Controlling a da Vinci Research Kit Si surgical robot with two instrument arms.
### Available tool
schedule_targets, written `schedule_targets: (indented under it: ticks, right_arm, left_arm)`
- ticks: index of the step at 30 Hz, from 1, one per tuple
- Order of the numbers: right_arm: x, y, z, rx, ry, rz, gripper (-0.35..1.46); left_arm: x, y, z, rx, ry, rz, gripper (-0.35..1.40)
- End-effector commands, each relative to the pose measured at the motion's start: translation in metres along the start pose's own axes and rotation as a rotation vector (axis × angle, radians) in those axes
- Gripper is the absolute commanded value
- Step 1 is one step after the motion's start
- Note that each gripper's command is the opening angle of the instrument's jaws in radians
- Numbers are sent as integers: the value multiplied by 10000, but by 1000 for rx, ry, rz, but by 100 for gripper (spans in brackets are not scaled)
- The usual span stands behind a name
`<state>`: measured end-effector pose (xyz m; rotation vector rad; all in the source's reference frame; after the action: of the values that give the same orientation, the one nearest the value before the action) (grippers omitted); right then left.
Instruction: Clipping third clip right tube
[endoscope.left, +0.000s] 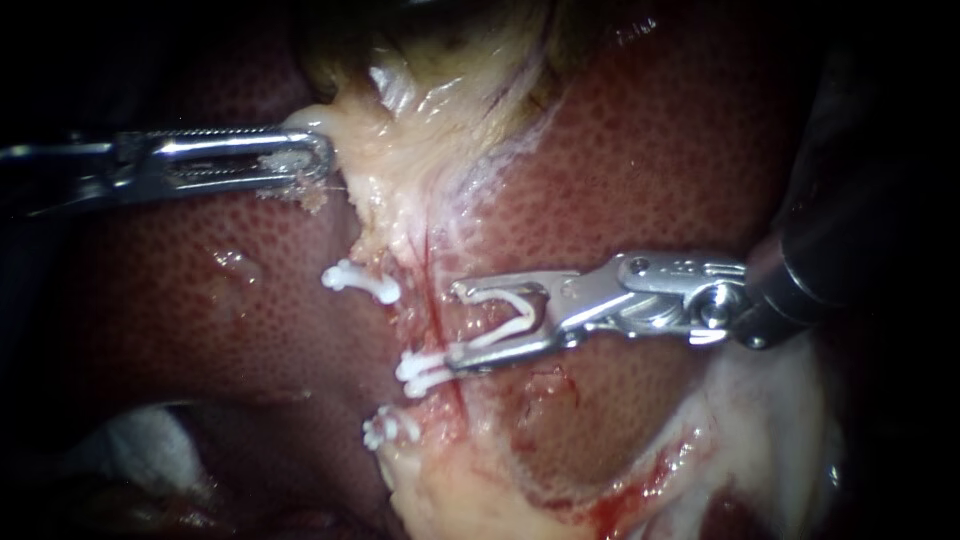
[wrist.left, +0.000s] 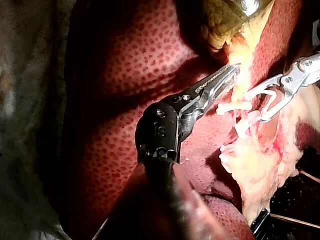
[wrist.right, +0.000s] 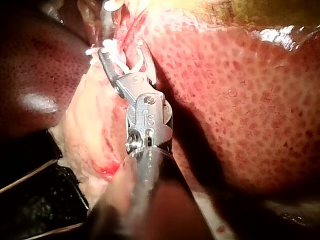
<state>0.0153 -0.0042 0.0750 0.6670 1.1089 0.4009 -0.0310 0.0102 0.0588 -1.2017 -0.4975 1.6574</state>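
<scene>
Over liver (endoscope.left: 640, 150): right instrument (endoscope.left: 455, 326), clip (endoscope.left: 515, 325) in parted jaws; left instrument (endoscope.left: 322, 160) closed on tissue (endoscope.left: 400, 130).

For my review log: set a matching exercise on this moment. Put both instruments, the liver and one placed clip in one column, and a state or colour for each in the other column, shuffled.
Things
1. left instrument
2. right instrument
3. liver
4. upper closed clip

States
A. dark red, speckled surface
B. jaws hold an open white clip
C. white, closed, set on the tissue between the two instruments
D. jaws shut on pale tissue

Pairs: 1-D, 2-B, 3-A, 4-C
</scene>
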Motion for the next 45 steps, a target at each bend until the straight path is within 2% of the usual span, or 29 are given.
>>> schedule_targets:
  ticks: [1, 6, 16, 23, 34, 45]
  right_arm:
    - [1, -1, 3, 5, 10, 10, 50]
    - [6, 2, 15, 34, 22, 29, 48]
    - [11, 4, 26, 100, 96, 101, 48]
    - [10, 1, 23, 174, 131, 180, 48]
    - [11, -10, 23, 269, 152, 242, 44]
    - [15, -7, 24, 291, 179, 290, 42]
  left_arm:
    - [0, 0, 0, 0, 0, 1, -35]
    - [-1, 0, 1, 0, 0, 1, -35]
    - [-1, 0, 1, 1, 0, 1, -35]
    - [0, -9, 2, 0, 0, 1, -35]
    - [-1, -21, 4, 1, 0, 1, -35]
    - [-2, -27, 7, 4, 2, 2, -35]
